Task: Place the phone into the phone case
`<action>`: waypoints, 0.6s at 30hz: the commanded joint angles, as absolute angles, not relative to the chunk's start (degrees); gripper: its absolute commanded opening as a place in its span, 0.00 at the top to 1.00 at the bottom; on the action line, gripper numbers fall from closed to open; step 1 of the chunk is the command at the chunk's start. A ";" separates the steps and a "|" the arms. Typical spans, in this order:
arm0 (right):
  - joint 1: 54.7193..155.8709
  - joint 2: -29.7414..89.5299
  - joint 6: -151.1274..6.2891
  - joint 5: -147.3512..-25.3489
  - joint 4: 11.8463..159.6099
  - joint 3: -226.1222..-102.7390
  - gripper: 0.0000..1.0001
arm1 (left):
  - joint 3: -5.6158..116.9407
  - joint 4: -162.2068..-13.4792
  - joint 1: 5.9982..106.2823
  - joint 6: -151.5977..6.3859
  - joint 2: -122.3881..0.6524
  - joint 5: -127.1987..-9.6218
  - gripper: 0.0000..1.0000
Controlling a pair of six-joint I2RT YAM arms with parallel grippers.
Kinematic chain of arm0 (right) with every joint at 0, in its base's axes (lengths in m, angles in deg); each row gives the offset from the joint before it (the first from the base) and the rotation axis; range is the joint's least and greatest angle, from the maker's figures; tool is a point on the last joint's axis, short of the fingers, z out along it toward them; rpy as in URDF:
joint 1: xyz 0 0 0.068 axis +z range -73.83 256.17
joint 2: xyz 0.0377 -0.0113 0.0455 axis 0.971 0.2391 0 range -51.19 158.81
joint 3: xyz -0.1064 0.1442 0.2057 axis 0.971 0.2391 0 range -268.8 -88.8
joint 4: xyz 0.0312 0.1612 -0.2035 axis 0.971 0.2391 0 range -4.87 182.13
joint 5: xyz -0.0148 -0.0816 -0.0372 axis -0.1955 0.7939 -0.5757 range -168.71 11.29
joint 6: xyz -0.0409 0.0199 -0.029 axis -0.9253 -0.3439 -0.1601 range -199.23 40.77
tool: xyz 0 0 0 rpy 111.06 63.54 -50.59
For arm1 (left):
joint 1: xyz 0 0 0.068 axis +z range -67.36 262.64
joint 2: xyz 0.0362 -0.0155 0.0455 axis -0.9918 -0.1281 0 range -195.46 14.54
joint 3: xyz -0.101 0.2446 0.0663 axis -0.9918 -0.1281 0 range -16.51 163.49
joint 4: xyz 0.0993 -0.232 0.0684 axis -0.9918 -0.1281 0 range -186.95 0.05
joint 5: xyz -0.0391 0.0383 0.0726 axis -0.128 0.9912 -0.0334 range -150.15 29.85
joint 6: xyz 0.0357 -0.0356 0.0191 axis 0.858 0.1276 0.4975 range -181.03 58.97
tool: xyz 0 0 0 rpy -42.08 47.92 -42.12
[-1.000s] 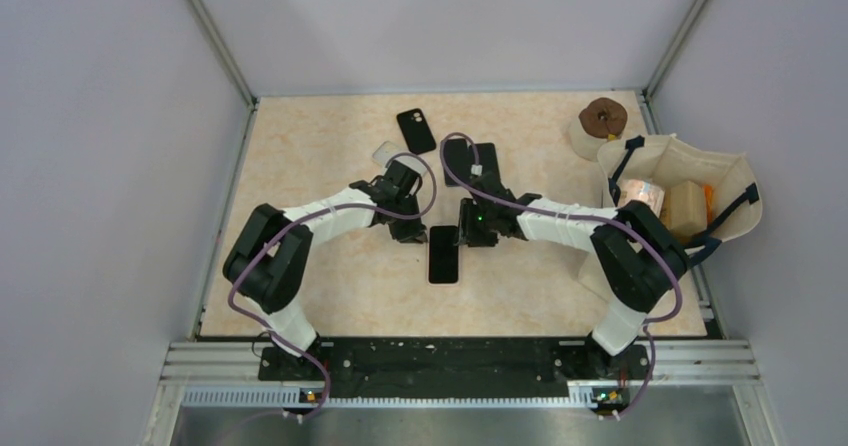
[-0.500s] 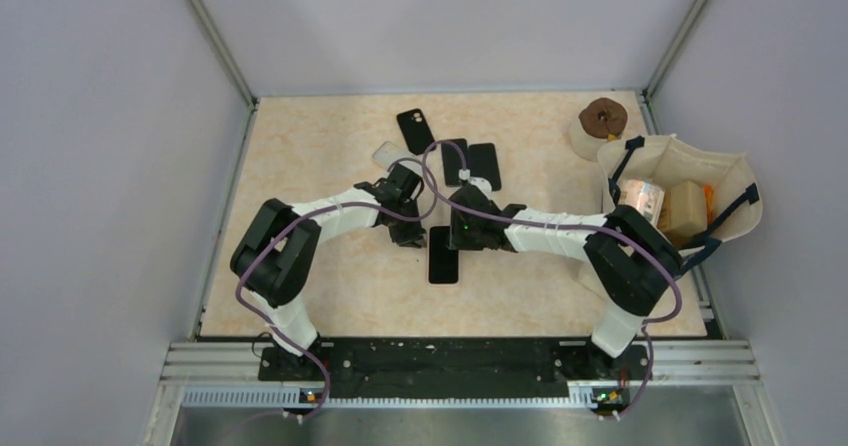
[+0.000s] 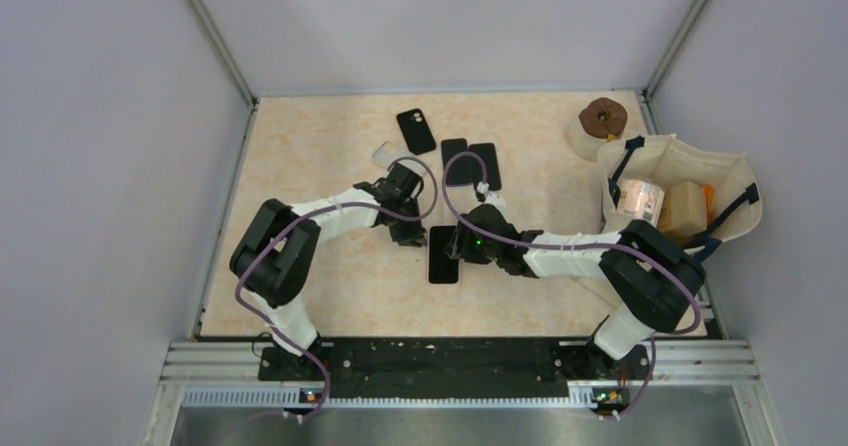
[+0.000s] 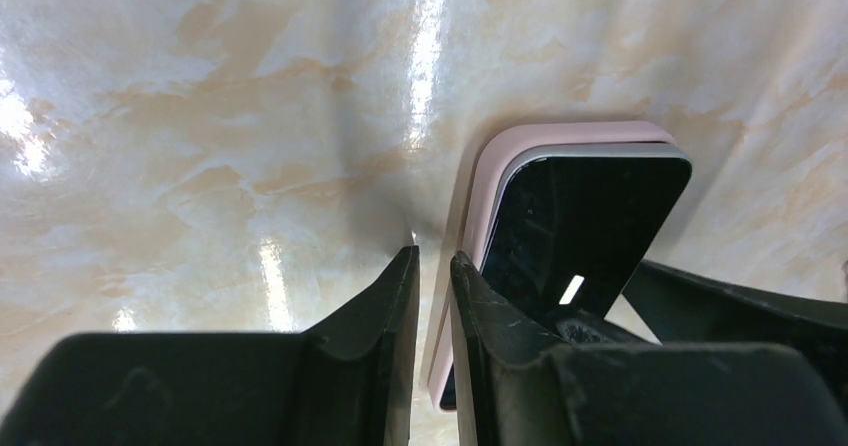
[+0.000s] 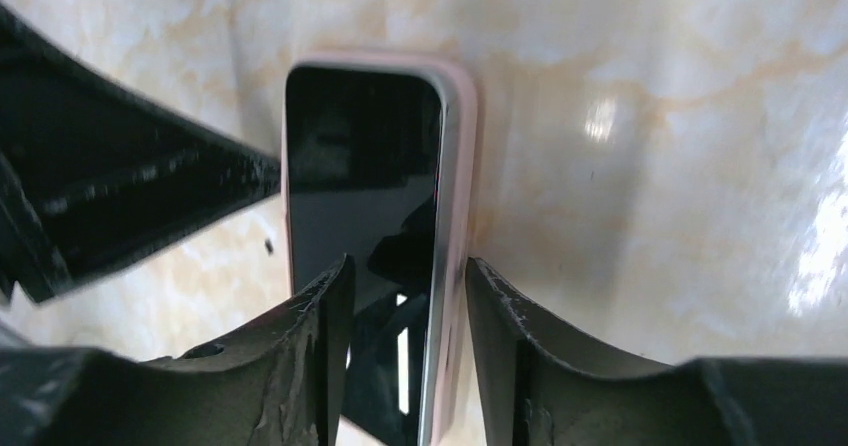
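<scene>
A phone with a black screen (image 3: 443, 254) lies flat on the table in a pink case (image 4: 478, 198). Its silver side (image 5: 447, 216) shows above the case's right rim (image 5: 465, 146). My left gripper (image 3: 408, 232) is at the phone's far left corner. Its fingers (image 4: 432, 266) are nearly together with nothing between them, and the right one is against the case's left edge. My right gripper (image 3: 459, 248) is at the phone's right side. It (image 5: 405, 278) is partly open and straddles the right edge, one finger over the screen (image 5: 360, 166), the other over the table.
A black case (image 3: 416, 130), two dark slabs (image 3: 470, 163) and a small pale item (image 3: 387, 153) lie behind the arms. A brown-topped roll (image 3: 603, 118) stands at the back right. A cloth tote (image 3: 735, 191) with boxes sits at the right edge.
My right gripper has slid from the phone's far end toward me along its right side. The left gripper has hardly moved. The phone has stayed in place.
</scene>
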State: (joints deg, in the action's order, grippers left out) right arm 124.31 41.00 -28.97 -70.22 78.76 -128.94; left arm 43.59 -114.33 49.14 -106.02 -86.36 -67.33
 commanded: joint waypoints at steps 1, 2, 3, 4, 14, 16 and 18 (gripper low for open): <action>125.83 40.78 -29.01 -75.90 94.72 -122.13 0.53 | 41.50 -111.35 49.39 -106.61 -81.79 -70.29 0.76; 125.87 39.60 -28.93 -76.16 95.12 -122.11 0.53 | 40.71 -110.71 49.40 -107.00 -81.13 -71.03 0.76; 125.84 38.70 -28.70 -76.42 95.59 -122.06 0.54 | 39.49 -110.06 49.35 -107.37 -80.55 -71.65 0.76; 125.83 37.85 -28.46 -76.73 96.06 -121.98 0.54 | 38.70 -109.67 49.31 -107.72 -79.97 -72.21 0.75; 127.90 37.52 -27.74 -75.56 101.16 -122.29 0.59 | 34.82 -108.53 47.96 -109.04 -77.42 -72.37 0.74; 129.73 39.27 -27.51 -74.04 102.73 -123.81 0.59 | 34.53 -108.52 48.01 -109.23 -77.25 -72.09 0.74; 131.21 41.09 -27.04 -72.90 104.06 -124.78 0.62 | 34.47 -108.68 47.97 -109.28 -76.88 -71.62 0.74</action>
State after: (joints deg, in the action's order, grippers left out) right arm 127.52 34.68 -26.79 -75.64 88.38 -126.27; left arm 35.26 -110.48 48.16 -108.49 -79.57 -71.90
